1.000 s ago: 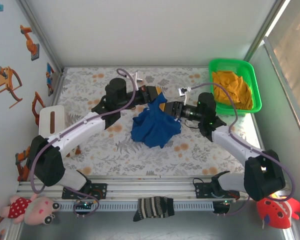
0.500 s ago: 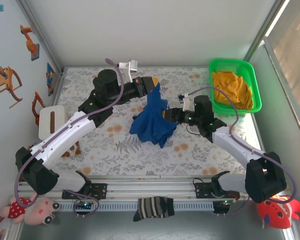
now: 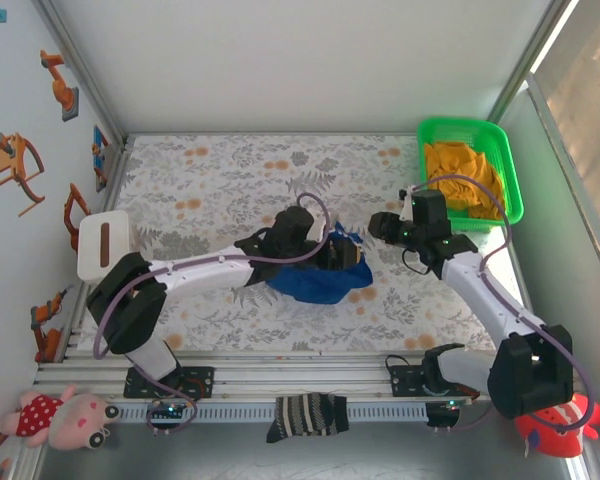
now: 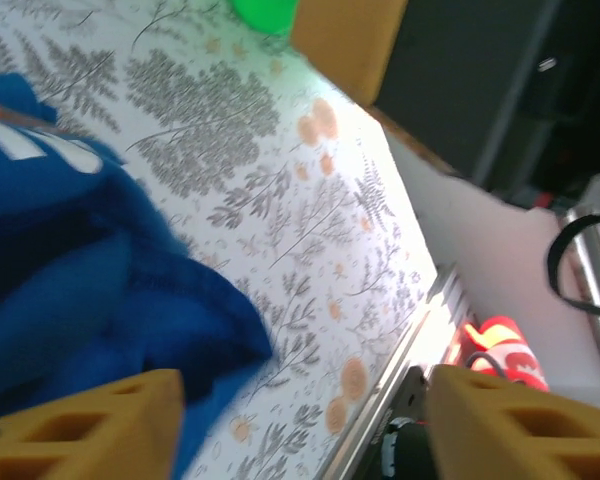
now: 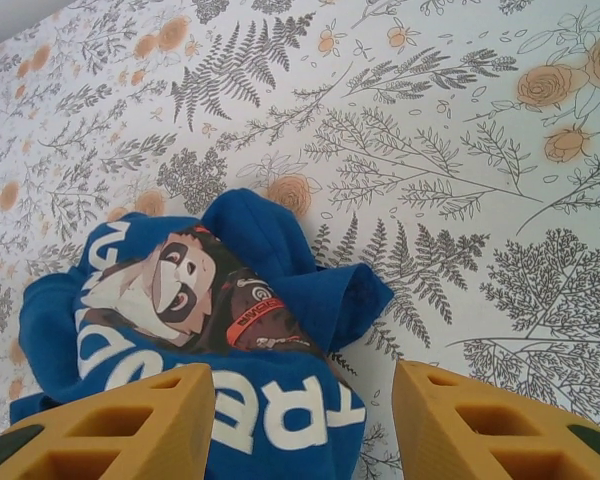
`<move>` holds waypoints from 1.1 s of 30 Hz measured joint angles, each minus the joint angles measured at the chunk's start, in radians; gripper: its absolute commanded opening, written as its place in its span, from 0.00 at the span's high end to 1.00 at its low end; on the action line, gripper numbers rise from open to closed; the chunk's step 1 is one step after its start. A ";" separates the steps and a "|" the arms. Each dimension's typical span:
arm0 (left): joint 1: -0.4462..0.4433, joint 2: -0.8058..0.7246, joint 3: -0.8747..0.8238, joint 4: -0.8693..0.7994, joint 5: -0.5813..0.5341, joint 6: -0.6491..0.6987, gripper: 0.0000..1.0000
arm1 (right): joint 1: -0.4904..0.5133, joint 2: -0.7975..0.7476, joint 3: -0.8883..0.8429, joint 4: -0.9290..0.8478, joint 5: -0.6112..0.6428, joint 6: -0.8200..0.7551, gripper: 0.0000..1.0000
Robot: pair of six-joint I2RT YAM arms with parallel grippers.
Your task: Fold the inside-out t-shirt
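At centre frame in the top view, the inside-out t-shirt (image 3: 315, 285) lies crumpled on the floral table (image 3: 200, 180) (a print faces up). The left gripper (image 3: 350, 258) hovers spread over the shirt's right edge, empty. The right gripper (image 3: 377, 226), also spread and empty, sits apart to the upper right.

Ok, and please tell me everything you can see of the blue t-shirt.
The blue t-shirt is soft, wrinkled cloth. It lies in a crumpled heap near the middle of the flowered table and is not yet folded. A print with a cartoon face and white letters faces up among the folds. The left gripper is open right over it; I cannot tell whether it touches. The right gripper is open and apart from it.
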 measured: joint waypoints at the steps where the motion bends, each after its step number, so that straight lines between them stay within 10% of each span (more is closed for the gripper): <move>1: 0.005 -0.021 -0.021 -0.002 -0.020 -0.001 0.17 | 0.000 -0.007 0.000 -0.010 -0.007 -0.003 0.54; 13: 0.137 -0.437 -0.288 -0.101 -0.346 -0.019 0.11 | 0.220 -0.016 -0.001 -0.053 -0.106 -0.047 0.58; 33: 0.120 -0.321 -0.383 -0.126 -0.398 -0.055 0.11 | 0.268 0.166 -0.031 0.167 -0.163 0.082 0.57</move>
